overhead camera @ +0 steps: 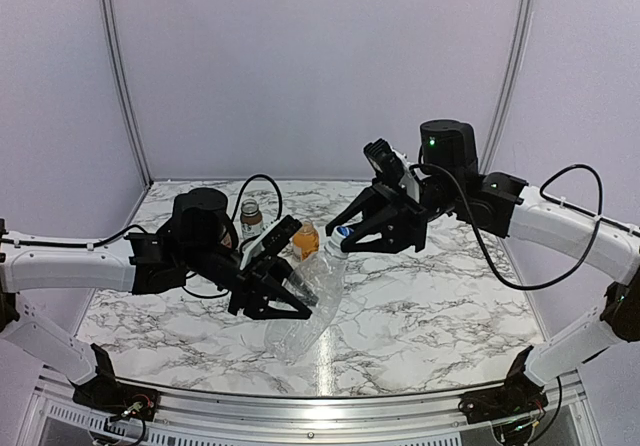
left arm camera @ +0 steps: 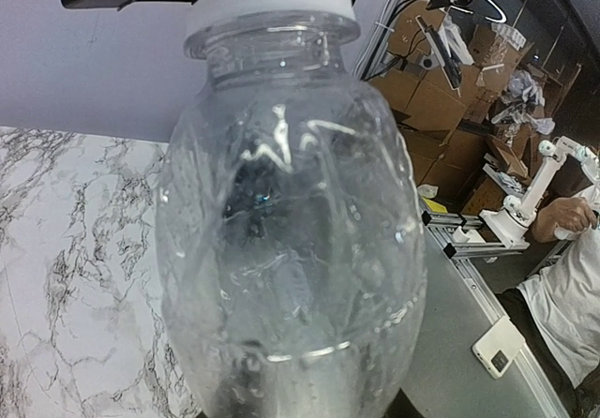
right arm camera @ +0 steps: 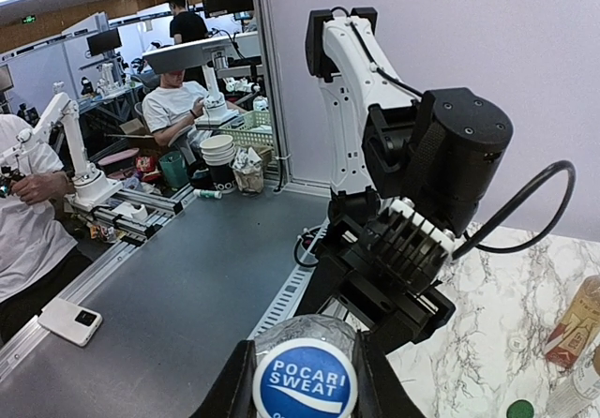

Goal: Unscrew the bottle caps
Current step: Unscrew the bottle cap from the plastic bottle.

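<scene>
Bottle cap under work is the blue-and-white cap [right arm camera: 305, 380]; its top reads "POCARI SWEAT" in white on blue. It sits on the neck of the clear bottle [overhead camera: 312, 296], which is held off the marble table [overhead camera: 430, 306] near the middle, tilted, with the cap end up and to the far right and the base down toward the near left. No label or writing can be read on the clear body; a white ring [left arm camera: 272, 6] circles its neck.

Left gripper [overhead camera: 292, 301] is clamped round the bottle's body, the arm reaching in low from the left with the wrist turned toward the centre. Right gripper [overhead camera: 348, 234] comes in from the far right with the forearm raised and the wrist angled down; its fingers [right arm camera: 236, 390] lie narrow against either side of the cap, gripping it.

Beyond the held bottle stand an orange juice bottle [overhead camera: 305, 239] and, to its left, a short bottle [overhead camera: 251, 216]. An amber bottle [right arm camera: 577, 320] with a reddish label, text unreadable, stands on the table, a green cap [right arm camera: 518, 409] loose beside it.
</scene>
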You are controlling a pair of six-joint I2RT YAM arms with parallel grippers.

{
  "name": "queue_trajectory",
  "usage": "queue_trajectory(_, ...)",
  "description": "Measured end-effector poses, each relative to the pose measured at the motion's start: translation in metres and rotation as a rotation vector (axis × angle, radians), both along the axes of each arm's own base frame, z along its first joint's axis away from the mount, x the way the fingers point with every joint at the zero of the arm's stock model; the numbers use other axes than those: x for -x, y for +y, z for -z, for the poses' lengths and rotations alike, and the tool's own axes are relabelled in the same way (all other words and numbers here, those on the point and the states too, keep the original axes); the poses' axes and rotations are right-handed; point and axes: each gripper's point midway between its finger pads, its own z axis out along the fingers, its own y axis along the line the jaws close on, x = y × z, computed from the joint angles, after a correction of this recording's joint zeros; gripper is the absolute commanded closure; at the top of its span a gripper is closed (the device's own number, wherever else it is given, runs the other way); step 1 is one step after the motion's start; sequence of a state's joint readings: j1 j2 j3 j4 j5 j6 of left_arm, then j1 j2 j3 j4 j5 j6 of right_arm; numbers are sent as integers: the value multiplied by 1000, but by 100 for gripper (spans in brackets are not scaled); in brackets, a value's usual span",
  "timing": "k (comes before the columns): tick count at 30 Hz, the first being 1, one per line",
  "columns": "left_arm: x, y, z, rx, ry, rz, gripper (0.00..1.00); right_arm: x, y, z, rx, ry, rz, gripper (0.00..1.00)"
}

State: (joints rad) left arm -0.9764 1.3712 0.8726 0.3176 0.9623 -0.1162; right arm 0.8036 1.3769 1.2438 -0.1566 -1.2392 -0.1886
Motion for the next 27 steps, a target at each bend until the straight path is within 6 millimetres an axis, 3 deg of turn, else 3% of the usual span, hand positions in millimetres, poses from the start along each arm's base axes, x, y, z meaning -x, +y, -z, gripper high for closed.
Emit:
queue_trajectory(13, -11, -4, 1, -3, -23, -69, 68, -9, 4, 14, 42, 42, 63, 60)
queue_trajectory(14, -12, -4, 1, -3, -23, -71, 68, -9, 4, 14, 42, 42, 67, 57)
queue_trajectory(15, -14, -5, 1, -5, -26, -83, 68, -10, 4, 12, 40, 40, 79, 47)
queue_trajectory(20, -20, -6, 2, -9, -35, -116, 67, -15, 4, 9, 44, 45, 125, 29)
queue_trajectory(23, -27, -8, 4, -15, -48, -159, 67, -25, 6, 7, 64, 71, 201, 23)
queue_trajectory(27, -42, -10, 6, -27, -72, -242, 67, -46, 9, 5, 98, 139, 351, 22)
